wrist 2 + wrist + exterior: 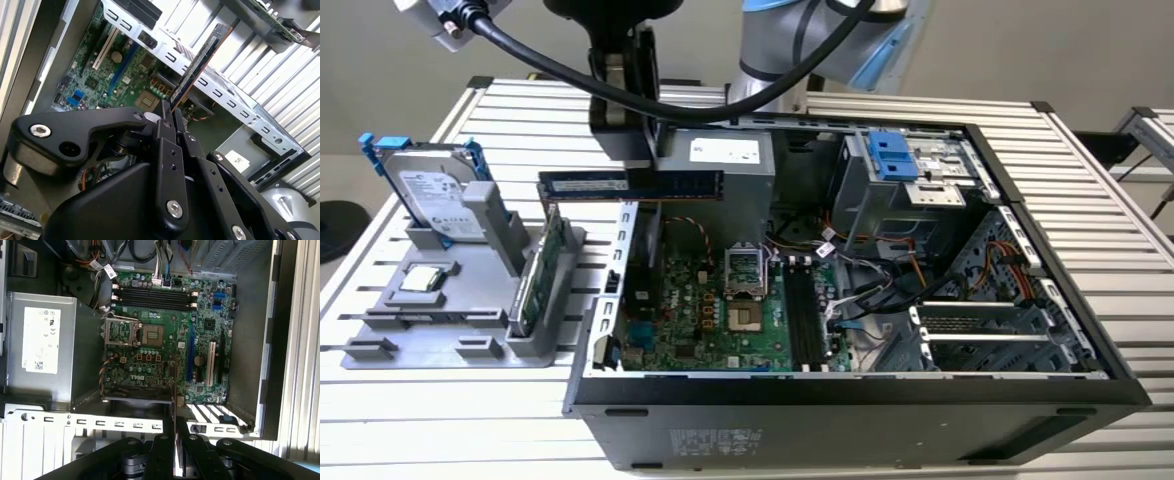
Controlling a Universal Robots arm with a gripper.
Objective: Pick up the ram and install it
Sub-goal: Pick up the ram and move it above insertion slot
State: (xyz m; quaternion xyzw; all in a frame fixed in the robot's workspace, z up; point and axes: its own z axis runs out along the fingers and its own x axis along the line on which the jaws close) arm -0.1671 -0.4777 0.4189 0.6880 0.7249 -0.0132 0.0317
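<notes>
A: Ram (630, 185) in the exterior view?
B: Level above the open computer case's (854, 385) wall on the exterior view's left, gripper (640, 176) clamped on it. Hard drive (434, 195) stood well apart.
A: Second wrist view?
B: Stick edge-on, pinched between the fingers (166, 125), motherboard (115, 75) beyond.
A: First wrist view?
B: It added the dark memory slots (155, 295), well apart from the ram.

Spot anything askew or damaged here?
Nothing stands out. The ram is level, clamped in the jaws of the gripper above the edge of the open case; no loose parts or damage visible on the motherboard.
</notes>
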